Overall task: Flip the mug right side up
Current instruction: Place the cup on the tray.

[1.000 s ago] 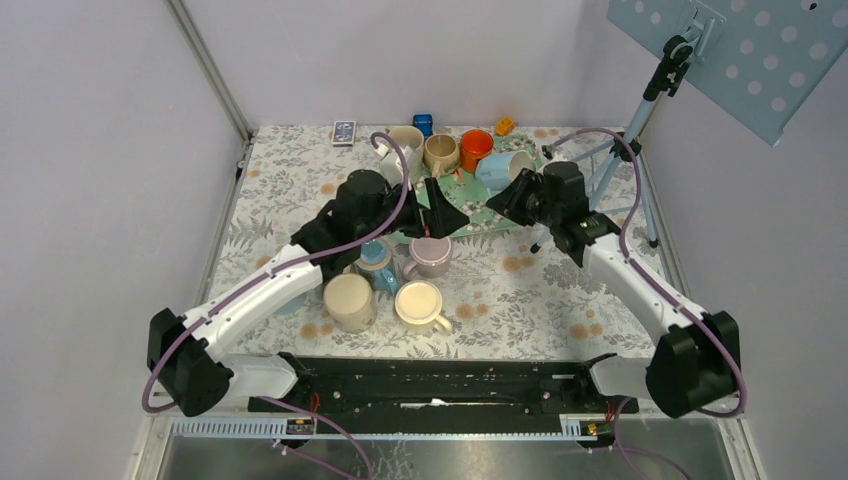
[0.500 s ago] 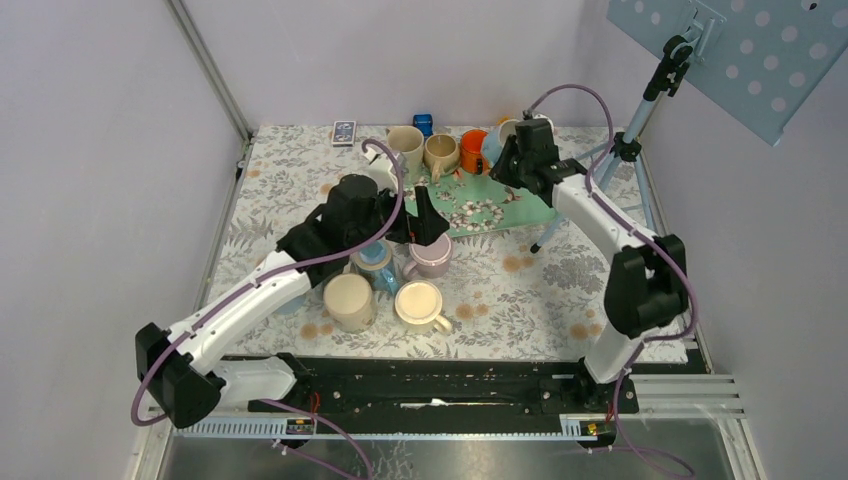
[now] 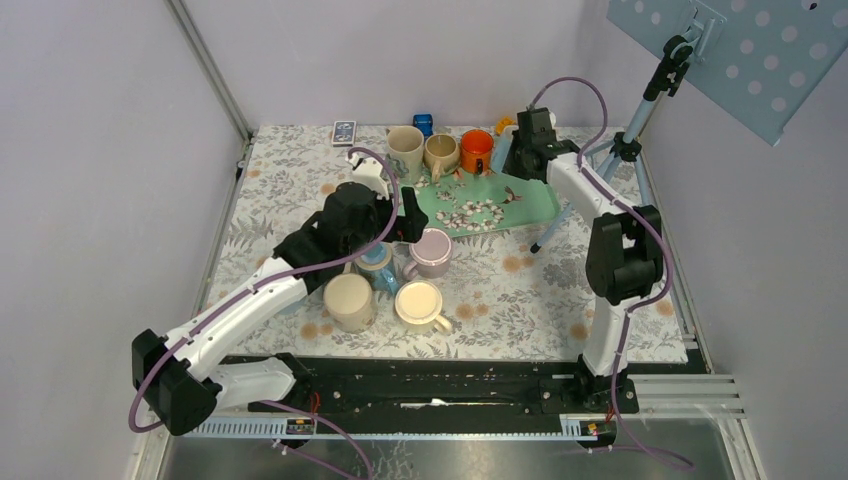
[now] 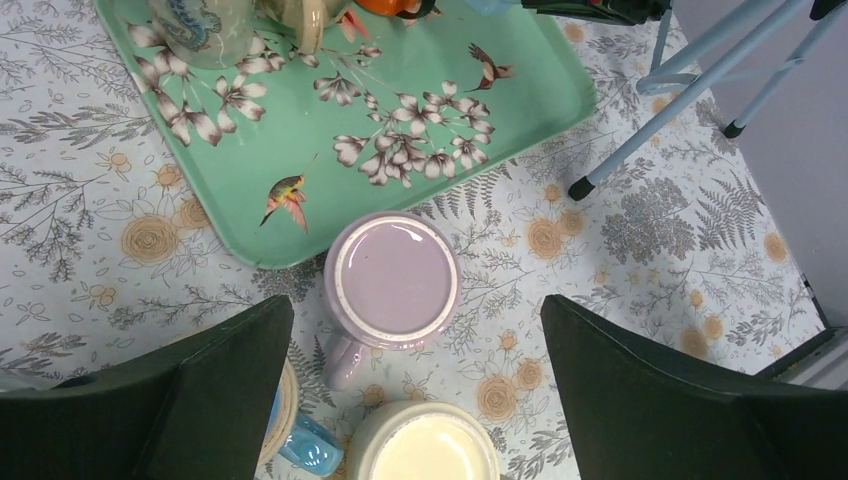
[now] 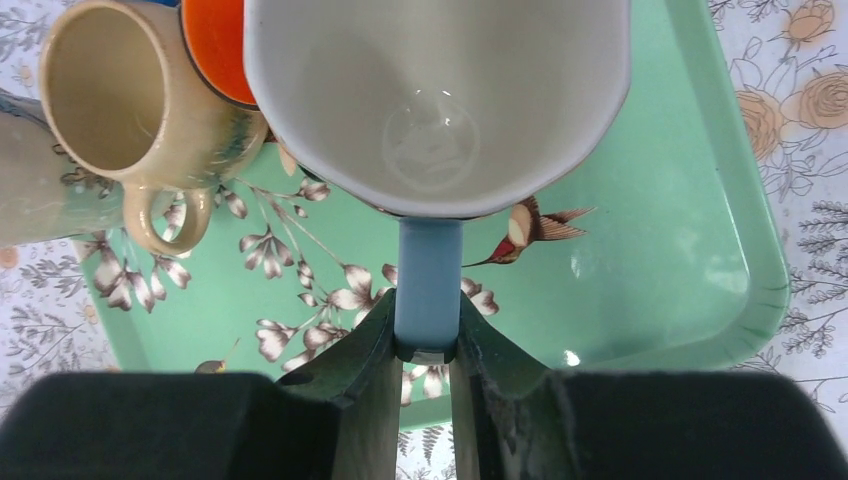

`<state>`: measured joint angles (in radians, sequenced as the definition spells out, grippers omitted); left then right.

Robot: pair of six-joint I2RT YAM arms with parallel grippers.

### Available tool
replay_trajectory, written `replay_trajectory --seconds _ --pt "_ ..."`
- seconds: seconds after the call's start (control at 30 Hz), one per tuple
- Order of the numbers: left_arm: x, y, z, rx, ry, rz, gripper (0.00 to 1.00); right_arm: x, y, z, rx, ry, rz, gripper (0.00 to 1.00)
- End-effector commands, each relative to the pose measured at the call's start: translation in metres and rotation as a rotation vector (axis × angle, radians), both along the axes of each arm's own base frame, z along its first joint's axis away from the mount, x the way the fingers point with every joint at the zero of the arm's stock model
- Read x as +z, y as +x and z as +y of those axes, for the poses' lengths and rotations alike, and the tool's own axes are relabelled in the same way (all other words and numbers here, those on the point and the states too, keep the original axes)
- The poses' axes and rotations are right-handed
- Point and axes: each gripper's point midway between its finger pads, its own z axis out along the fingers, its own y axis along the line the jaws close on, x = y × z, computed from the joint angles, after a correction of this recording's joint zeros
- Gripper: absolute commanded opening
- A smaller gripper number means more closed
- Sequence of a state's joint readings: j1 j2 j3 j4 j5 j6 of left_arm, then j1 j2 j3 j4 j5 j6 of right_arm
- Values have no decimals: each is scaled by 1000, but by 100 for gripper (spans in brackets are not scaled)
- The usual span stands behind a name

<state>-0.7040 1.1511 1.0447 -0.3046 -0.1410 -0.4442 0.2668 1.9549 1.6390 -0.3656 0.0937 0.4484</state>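
Mug (image 5: 440, 100) farther back over tray (image 5: 660, 230) now, handle (image 5: 428, 280) clamped in right end effector (image 5: 428, 340).

The lilac mug (image 4: 391, 280) stands on the flowered desk (image 4: 650, 230), handle toward the lower left, well below and beyond the wide-spread fingers (image 4: 210, 390) of the left claw (image 4: 415, 308). Just beyond it lies a green floral tray (image 4: 470, 90). A cream mug (image 4: 425, 455) sits just nearer, and tripod legs (image 4: 650, 140) stand to its right.
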Motion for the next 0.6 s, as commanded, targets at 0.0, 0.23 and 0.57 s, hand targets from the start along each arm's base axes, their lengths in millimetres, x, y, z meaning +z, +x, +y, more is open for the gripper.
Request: replay_trajectory --seconds 0.0,0.23,0.57 --pt "21 8 6 28 -25 -80 99 56 33 -8 -27 -23 -185 0" --pt "20 9 6 21 -36 -73 99 37 42 -20 -55 -103 -177 0" --pt "20 12 9 27 -49 -69 99 22 71 -24 -54 -163 -272 0"
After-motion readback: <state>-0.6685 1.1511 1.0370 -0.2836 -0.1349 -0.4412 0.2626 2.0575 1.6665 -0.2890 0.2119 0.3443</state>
